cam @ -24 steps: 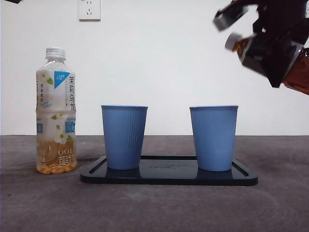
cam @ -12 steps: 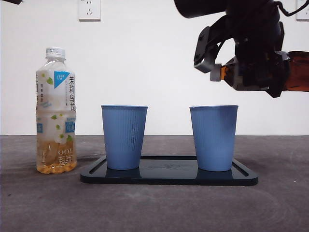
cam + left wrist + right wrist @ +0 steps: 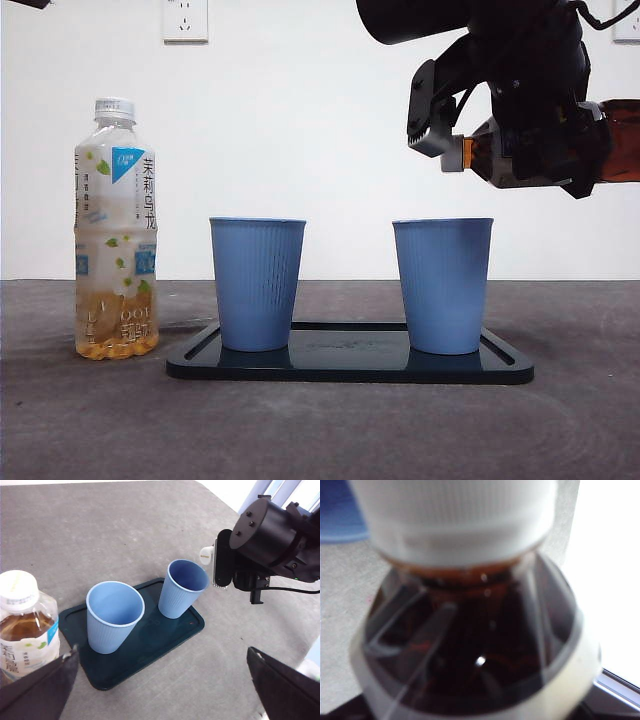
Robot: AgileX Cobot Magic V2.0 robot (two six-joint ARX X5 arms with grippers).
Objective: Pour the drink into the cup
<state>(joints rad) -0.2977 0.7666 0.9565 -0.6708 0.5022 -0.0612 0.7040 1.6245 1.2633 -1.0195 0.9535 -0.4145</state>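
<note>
On the table nearest you a black tray (image 3: 350,366) carries two blue cups (image 3: 257,283), and above the right cup (image 3: 443,285) your right gripper (image 3: 540,120) grasps the capped brown bottle (image 3: 485,155) lying sideways, while your left gripper (image 3: 165,690) hangs spread apart beside the tea bottle (image 3: 116,230).

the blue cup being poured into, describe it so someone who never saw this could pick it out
Find the flat black plastic tray on the grey table; two ribbed blue plastic cups stand on it. The target blue cup is the one on the side away from the pale tea bottle. Unlike its twin cup, it sits under the tilted dark-brown drink bottle held by the right gripper.
</note>
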